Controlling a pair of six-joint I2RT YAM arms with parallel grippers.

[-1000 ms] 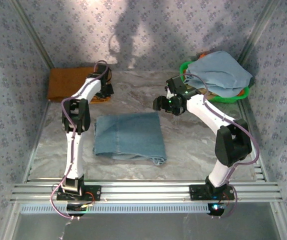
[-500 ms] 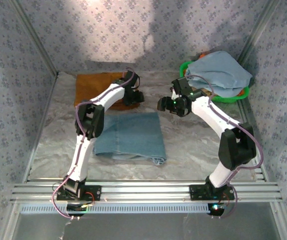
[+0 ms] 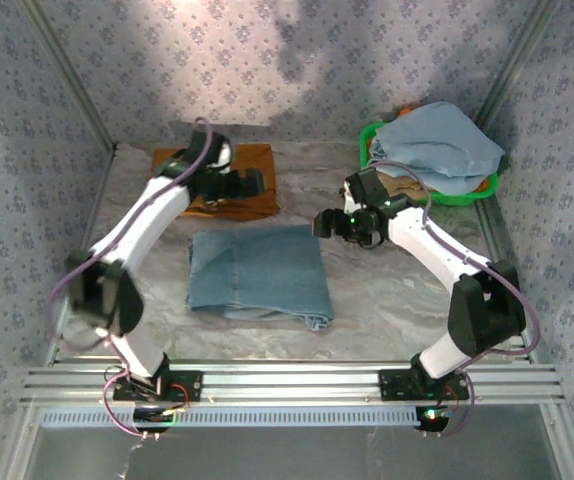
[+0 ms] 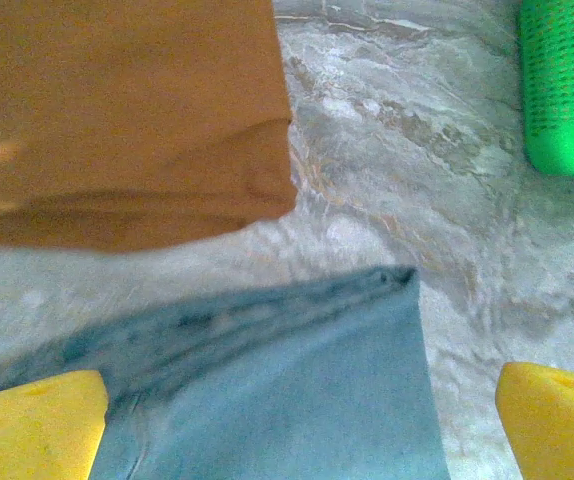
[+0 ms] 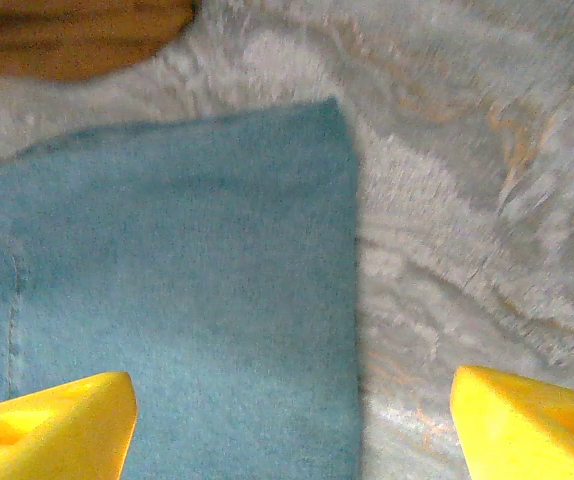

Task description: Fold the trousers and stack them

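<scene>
Folded blue denim trousers (image 3: 259, 272) lie flat at the middle of the marble-patterned table (image 3: 387, 300), between the two arms, as seen from overhead. Behind them to the left sits a folded orange-brown garment (image 3: 259, 157). The left gripper (image 3: 254, 182) is poised over its right end, and the arm crosses and hides part of the cloth. The right gripper (image 3: 325, 224) hangs just off the trousers' far right corner. At the back right, a green basket (image 3: 369, 140) holds a pale grey-blue garment (image 3: 437, 145) heaped over its rim.

The overhead view is too small to show how the jaws stand, but the wrist cameras settle it. In the left wrist view, the left gripper (image 4: 297, 425) has its yellow fingertips (image 4: 32, 425) at the opposite lower corners, spread wide with nothing between them. It is above the far edge of the trousers (image 4: 297, 400). The orange-brown garment (image 4: 117, 120) lies apart from that edge across a strip of bare table (image 4: 387, 170). One end of the green basket (image 4: 565, 90) is cut off at the upper right.

In the right wrist view, the right gripper (image 5: 292, 425) is likewise wide open and empty. Its fingertips (image 5: 537, 420) sit to either side of the right edge of the trousers (image 5: 167, 270), and a seam (image 5: 12, 310) runs down the cloth at the left. The orange-brown garment (image 5: 77, 35) shows as a blurred sliver at the top left. Neither gripper touches the denim.
</scene>
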